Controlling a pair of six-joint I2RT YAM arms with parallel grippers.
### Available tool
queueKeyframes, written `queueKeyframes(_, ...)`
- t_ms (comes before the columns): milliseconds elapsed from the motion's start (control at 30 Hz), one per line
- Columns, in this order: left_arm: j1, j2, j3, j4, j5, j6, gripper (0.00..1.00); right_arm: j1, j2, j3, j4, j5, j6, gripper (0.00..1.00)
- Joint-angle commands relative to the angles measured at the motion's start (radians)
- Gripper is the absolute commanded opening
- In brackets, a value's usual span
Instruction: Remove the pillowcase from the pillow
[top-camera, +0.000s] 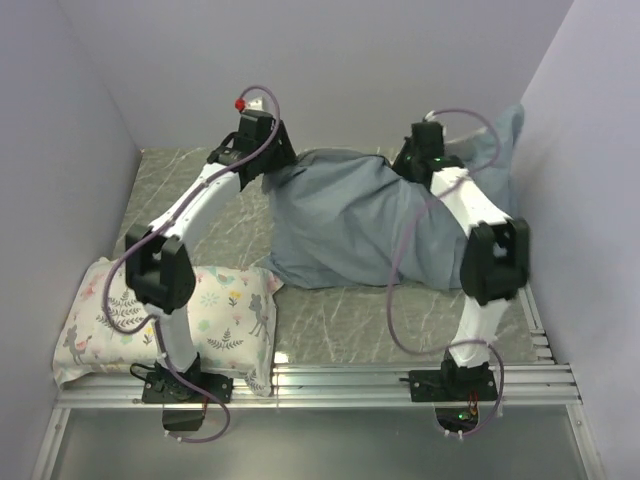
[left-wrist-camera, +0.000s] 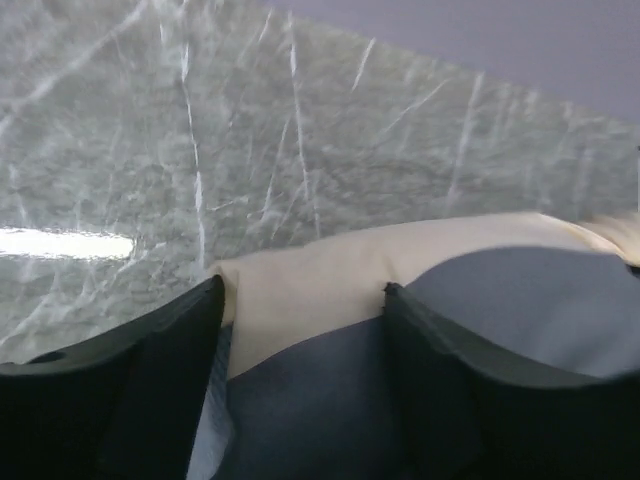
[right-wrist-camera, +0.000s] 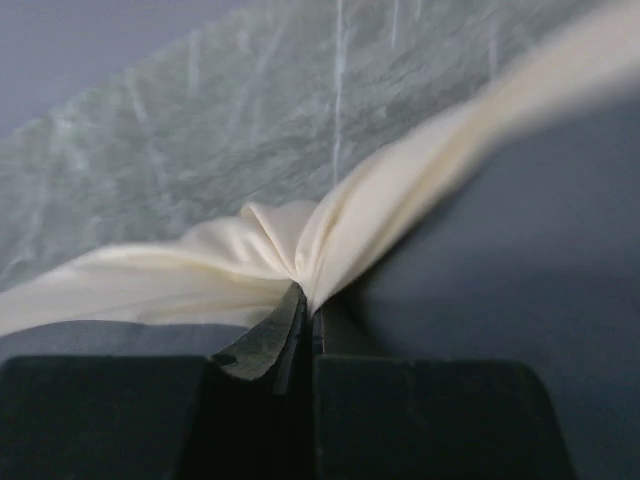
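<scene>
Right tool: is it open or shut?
Shut. In the right wrist view the right tool pinches a cream fold of the pillowcase between its touching fingers.

Floral deer-print pillow (top-camera: 235, 312) at near left, grey marbled tabletop (top-camera: 340, 320), aluminium rails (top-camera: 340, 385) along near edge

No readable text, labels, brands, numbers or signs anywhere
</scene>
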Motion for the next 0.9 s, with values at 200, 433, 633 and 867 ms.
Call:
queueKeyframes(200, -0.001, -0.092, 0.143, 0.056, 0.131, 0.103, 0.93, -0.029, 0.205, 0.111, 0.028, -0.1, 0.072, 0.03)
queueKeyframes(433, -0.019, -0.286, -0.117, 0.098, 0.122, 0.094, 0.99, -0.076, 0.18, 0.21, 0.004, -0.12, 0.092, 0.43)
queueKeyframes(633, -0.22, -0.364, -0.324, 0.035, 0.042, 0.087, 0.99, -0.081, 0.081, 0.241, -0.007, -0.094, 0.052, 0.76)
queueKeyframes(867, -0.332, -0.35, -0.498, 0.082, 0.071, 0.035, 0.99, -0.075, -0.108, 0.169, -0.044, 0.015, -0.035, 0.83)
